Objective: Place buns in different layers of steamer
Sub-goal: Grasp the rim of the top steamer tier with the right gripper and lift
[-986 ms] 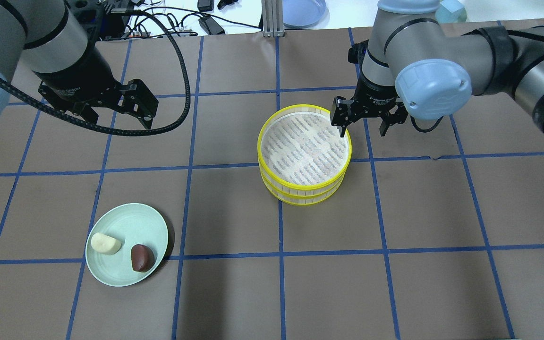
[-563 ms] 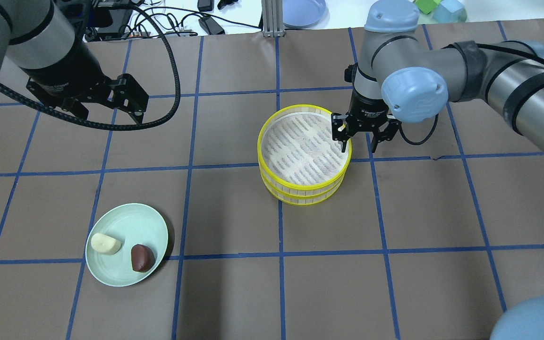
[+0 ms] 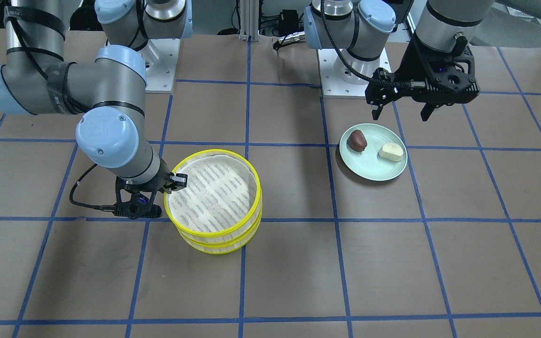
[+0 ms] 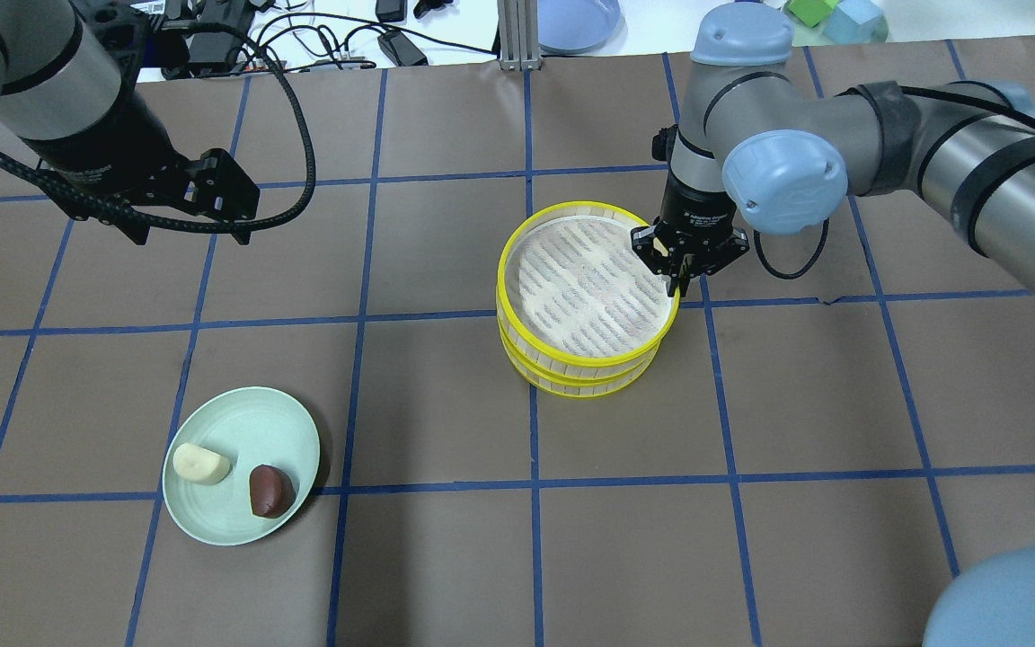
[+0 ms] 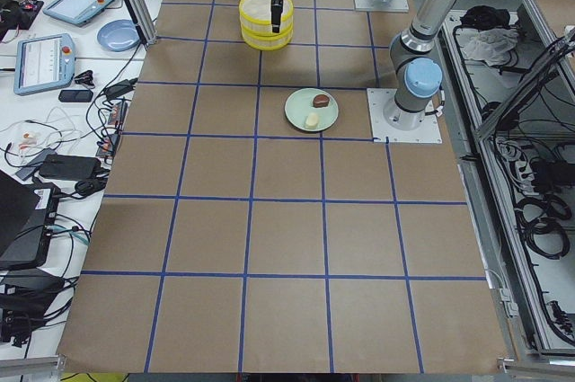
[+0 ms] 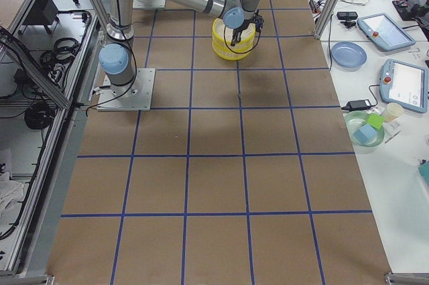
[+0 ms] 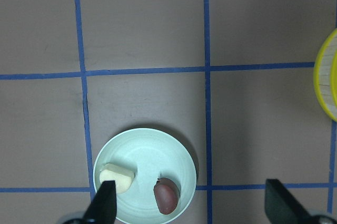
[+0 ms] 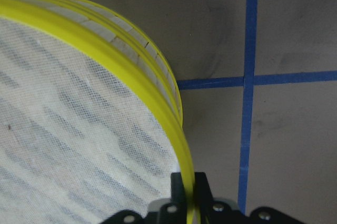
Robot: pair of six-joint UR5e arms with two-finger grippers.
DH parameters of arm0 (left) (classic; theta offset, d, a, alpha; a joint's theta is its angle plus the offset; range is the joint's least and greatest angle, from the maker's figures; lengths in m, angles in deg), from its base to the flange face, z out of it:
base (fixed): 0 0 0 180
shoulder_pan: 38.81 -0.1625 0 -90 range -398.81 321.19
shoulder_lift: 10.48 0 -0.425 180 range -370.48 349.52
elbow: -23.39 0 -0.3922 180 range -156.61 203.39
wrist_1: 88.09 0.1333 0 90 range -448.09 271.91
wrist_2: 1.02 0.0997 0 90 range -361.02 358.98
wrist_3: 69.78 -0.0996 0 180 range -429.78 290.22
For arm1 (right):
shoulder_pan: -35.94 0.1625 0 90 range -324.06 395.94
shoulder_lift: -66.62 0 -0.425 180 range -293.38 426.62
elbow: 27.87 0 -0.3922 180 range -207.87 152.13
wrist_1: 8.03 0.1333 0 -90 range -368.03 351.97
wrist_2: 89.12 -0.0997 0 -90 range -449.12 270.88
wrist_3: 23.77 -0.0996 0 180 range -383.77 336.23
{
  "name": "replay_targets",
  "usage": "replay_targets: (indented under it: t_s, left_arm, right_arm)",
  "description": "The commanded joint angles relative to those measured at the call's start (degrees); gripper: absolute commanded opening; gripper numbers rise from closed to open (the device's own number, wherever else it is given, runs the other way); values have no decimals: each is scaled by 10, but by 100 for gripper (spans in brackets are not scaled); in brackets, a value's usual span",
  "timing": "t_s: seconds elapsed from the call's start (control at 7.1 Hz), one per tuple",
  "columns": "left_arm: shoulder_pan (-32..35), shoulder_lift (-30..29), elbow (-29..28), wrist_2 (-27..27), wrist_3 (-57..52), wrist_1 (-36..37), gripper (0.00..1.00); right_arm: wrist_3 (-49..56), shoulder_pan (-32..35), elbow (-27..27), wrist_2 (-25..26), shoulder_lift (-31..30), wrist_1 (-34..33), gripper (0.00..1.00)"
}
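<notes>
left gripper (image 3: 399, 111): held wide open, nothing in it. It's been pulled a bit further off to the left of the steamer (image 4: 517, 346) over the last second, and is still moving, well apart from it.

plate (image 4: 243, 404): sat well to the left of the steamer and nearer the robot, not touched.

pale bun (image 4: 201, 464): laid on the plate, far from the steamer, not picked up yet.

dark bun (image 4: 270, 490): laid on the plate just beside the pale one, on the steamer side.

top layer (image 4: 501, 270): stacked on the bottom layer (image 4: 571, 388), but it's been nudged a little off-centre. Nothing has been placed inside.

right gripper (image 4: 681, 279): this is the big change. A second ago it was held open astride the steamer's right rim; now it's been lowered and pinched tight on the top layer's yellow rim.

what it means: the top layer looks ready to be lifted off, so the bottom one can probably be loaded first.
</notes>
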Motion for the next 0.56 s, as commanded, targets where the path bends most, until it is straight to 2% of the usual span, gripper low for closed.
replay_targets:
  t_s: [0.0, 0.42]
  left_arm:
    - [-30, -2, 8, -1, -29, -1, 100]
    - [-79, -3, 21, 2, -107, -9, 100]
  right_arm:
    - [0, -2, 8, 2, -10, 13, 1]
    - [9, -17, 74, 2, -87, 136, 2]
